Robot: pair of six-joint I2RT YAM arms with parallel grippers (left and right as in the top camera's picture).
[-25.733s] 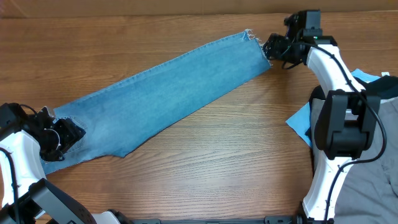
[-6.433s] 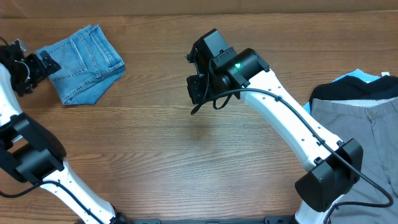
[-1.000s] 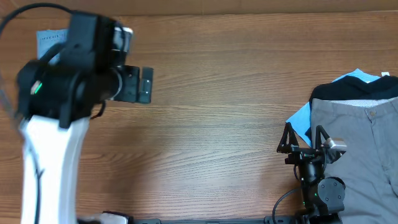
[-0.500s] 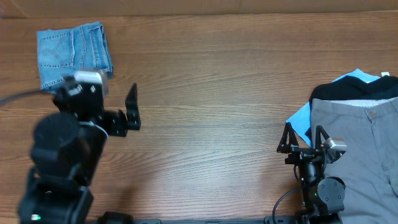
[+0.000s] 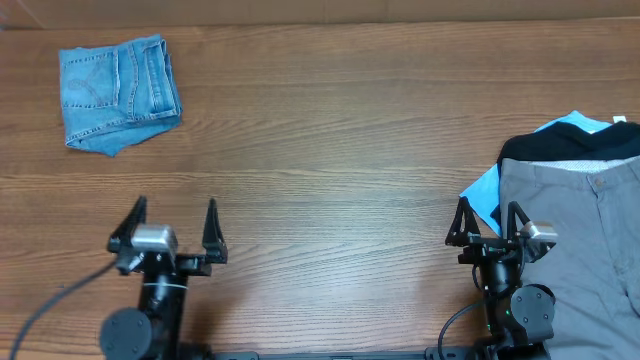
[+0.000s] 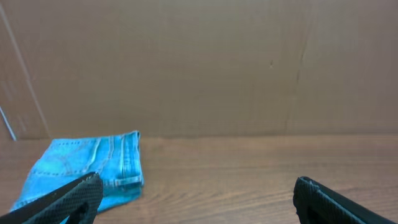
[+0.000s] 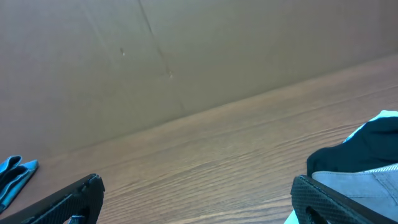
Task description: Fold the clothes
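The light-blue denim jeans (image 5: 118,92) lie folded into a small square bundle at the far left corner of the table. They also show in the left wrist view (image 6: 87,172) and as a sliver in the right wrist view (image 7: 12,174). My left gripper (image 5: 168,232) is open and empty at the front left, well clear of the jeans. My right gripper (image 5: 490,228) is open and empty at the front right.
A pile at the right edge holds grey-beige trousers (image 5: 580,250), a black garment (image 5: 570,145) and a light-blue piece (image 5: 485,190) under them. A brown cardboard wall (image 6: 199,62) stands behind the table.
My left arm has drawn back from near the folded jeans to its place at the front left edge. The jeans have been folded from a long strip into a small bundle, and the right arm has moved to the front right.
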